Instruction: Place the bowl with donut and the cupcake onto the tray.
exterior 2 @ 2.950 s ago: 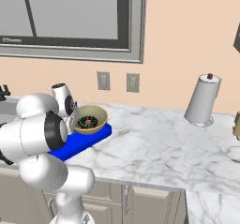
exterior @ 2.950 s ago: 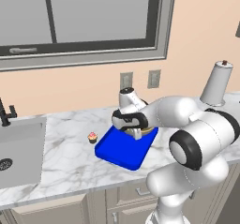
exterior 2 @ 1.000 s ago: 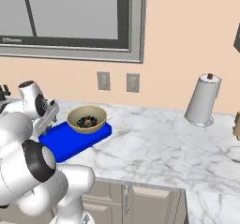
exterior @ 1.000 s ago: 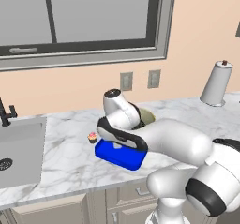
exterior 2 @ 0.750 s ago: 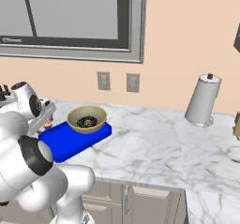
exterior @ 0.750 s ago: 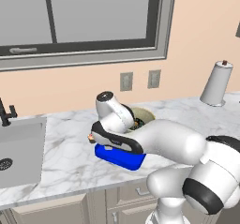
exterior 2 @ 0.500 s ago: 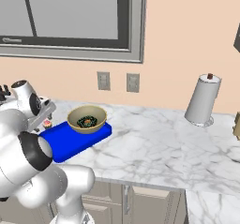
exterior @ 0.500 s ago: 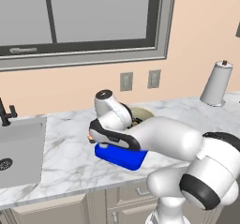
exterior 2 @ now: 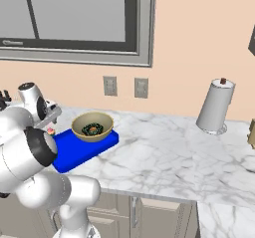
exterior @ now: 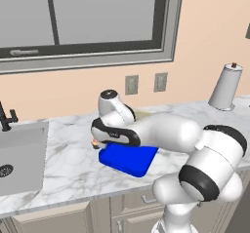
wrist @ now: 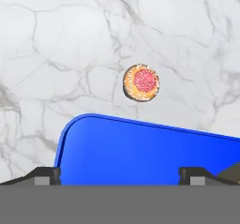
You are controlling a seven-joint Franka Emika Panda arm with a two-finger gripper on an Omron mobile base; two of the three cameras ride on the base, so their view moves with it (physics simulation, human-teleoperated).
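Swung my tool [wrist: 120, 174] left off the bowl [exterior 2: 92, 126], now parked on the tray [exterior 2: 74, 151]. Fingers spread wide, hovering so the cupcake [wrist: 141, 82] sits mid-frame on the worktop [wrist: 70, 54].

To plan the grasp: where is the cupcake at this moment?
In the hand view the cupcake stands on the marble counter, just beyond the blue tray's rounded end, not touching it.
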